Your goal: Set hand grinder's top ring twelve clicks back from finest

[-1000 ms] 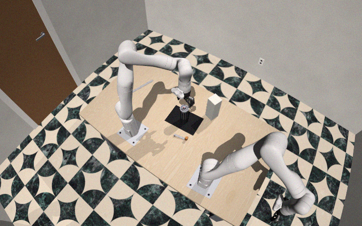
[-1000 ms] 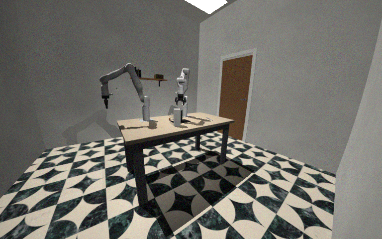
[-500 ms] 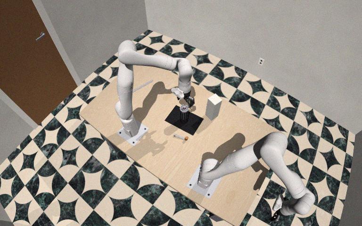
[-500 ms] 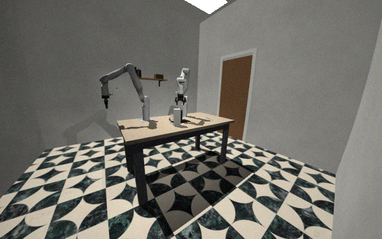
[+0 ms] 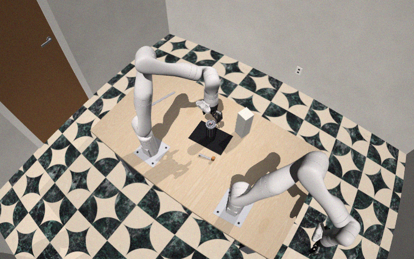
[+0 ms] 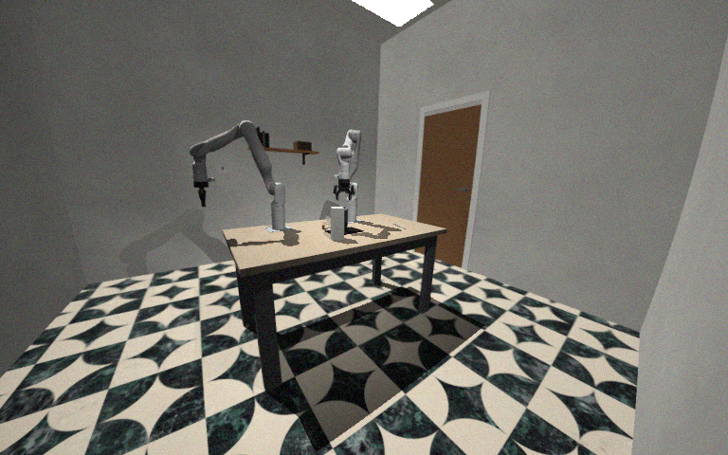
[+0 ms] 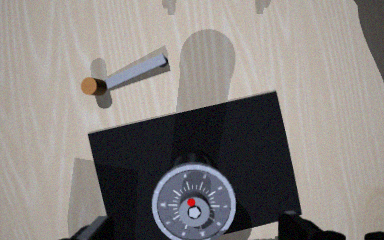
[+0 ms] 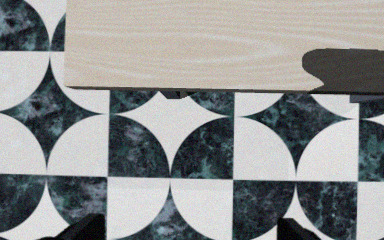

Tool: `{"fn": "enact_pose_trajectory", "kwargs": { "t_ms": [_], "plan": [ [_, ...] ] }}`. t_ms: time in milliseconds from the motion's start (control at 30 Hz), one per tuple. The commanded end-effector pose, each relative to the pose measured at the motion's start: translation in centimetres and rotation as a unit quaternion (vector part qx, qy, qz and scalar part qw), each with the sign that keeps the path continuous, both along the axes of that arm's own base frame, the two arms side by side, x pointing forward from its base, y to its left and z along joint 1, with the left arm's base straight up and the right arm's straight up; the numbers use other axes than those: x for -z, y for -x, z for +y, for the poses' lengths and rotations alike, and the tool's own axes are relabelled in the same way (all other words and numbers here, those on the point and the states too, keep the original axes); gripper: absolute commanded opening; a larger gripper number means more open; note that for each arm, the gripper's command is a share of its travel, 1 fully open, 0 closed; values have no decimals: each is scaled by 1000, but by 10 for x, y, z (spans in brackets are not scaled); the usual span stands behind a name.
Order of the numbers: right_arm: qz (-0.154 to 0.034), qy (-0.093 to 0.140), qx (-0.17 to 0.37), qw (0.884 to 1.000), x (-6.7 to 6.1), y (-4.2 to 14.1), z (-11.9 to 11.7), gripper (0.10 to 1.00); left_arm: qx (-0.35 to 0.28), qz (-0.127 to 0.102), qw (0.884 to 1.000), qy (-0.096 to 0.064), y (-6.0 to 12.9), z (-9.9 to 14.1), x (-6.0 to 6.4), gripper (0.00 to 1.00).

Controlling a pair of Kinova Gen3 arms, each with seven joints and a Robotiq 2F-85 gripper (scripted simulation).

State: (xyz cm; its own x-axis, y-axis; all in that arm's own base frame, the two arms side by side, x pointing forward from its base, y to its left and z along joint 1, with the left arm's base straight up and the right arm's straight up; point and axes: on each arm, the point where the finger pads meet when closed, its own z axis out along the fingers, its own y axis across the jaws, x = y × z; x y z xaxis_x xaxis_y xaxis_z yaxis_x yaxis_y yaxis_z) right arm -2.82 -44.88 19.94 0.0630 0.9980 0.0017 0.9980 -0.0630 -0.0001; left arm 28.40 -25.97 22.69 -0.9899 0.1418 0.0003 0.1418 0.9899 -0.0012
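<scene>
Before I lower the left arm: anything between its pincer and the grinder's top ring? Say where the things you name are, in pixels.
Nothing visible in between. The open left pincer (image 5: 217, 117) (image 6: 343, 191) is above the grinder's top ring (image 5: 208, 125) (image 7: 157, 205); the white block (image 5: 243, 123) (image 6: 336, 224) stands off the mat (image 5: 222, 145) (image 7: 240, 135).

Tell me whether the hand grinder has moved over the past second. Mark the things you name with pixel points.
No, the hand grinder (image 5: 211, 131) (image 7: 193, 204) stands at the same spot on its black mat (image 5: 222, 144) (image 7: 145, 130).
</scene>
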Motion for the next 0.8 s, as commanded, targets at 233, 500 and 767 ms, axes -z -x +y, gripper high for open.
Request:
{"fn": "enact_pose_trajectory", "kwargs": {
  "t_ms": [233, 500, 767],
  "plan": [
    [0, 1, 0, 1000, -1, 0, 0, 1000, 0, -1, 1000, 0, 0, 0, -1, 1000],
    [0, 1, 0, 1000, -1, 0, 0, 1000, 0, -1, 1000, 0, 0, 0, -1, 1000],
    [0, 1, 0, 1000, -1, 0, 0, 1000, 0, -1, 1000, 0, 0, 0, 5, 1000]
  ]
}}
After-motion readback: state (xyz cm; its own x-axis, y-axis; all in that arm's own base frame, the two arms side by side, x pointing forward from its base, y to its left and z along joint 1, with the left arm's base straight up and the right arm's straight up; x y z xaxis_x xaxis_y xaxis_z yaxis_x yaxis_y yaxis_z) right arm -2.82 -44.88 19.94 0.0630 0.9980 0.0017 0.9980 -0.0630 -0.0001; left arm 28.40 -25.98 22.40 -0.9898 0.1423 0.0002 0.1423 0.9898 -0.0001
